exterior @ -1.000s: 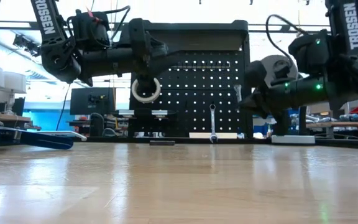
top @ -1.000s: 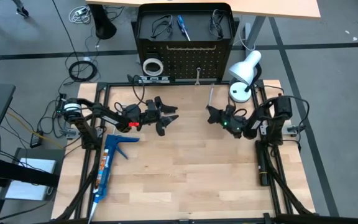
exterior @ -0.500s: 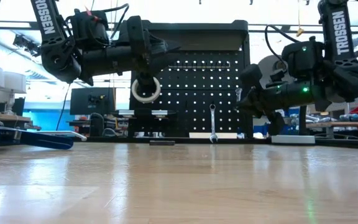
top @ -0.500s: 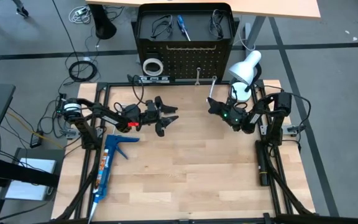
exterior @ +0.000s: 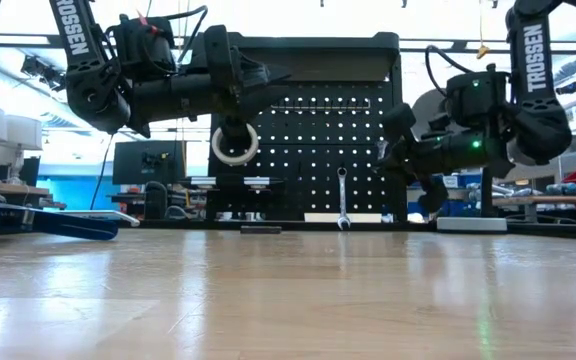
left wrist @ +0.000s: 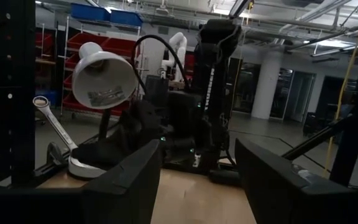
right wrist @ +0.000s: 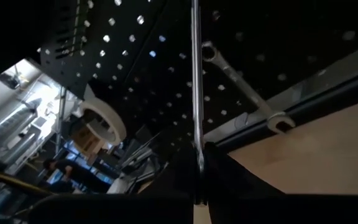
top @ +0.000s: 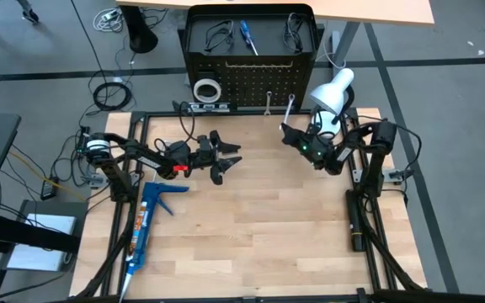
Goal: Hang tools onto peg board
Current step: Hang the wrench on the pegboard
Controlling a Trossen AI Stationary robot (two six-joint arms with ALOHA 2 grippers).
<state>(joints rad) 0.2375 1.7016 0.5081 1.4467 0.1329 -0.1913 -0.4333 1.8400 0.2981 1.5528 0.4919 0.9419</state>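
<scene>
Two silver wrenches are showing. One wrench [top: 268,103] is hanging against the lower front of the peg board [top: 251,80], its bottom end near the table edge. The second wrench [top: 289,110] is being pinched between the pressed-together fingers of the right gripper [top: 288,133], its free end pointing toward the board just right of the hanging one; in the right wrist view this held wrench [right wrist: 195,93] is standing close in front of the perforated panel.

One white tape ring [top: 206,88] is hanging at the board's lower left. One blue-handled screwdriver [top: 247,35] and two black wire loops, a left loop [top: 217,35] and a right loop [top: 294,29], are lying at the board's far part. One black strip with white marks [top: 209,107] is lying at the foot of the board under the ring. One white desk lamp [top: 331,94] is standing at the far right corner of the table [top: 251,236], and one blue caulking gun [top: 146,220] is lying near the left edge.

The left gripper [top: 226,158] is hovering left of centre with fingers spread, holding nothing.

Compared with a second ago, the right gripper is sitting farther toward the board and the held wrench's tip is nearer the panel; the left arm is unchanged.
</scene>
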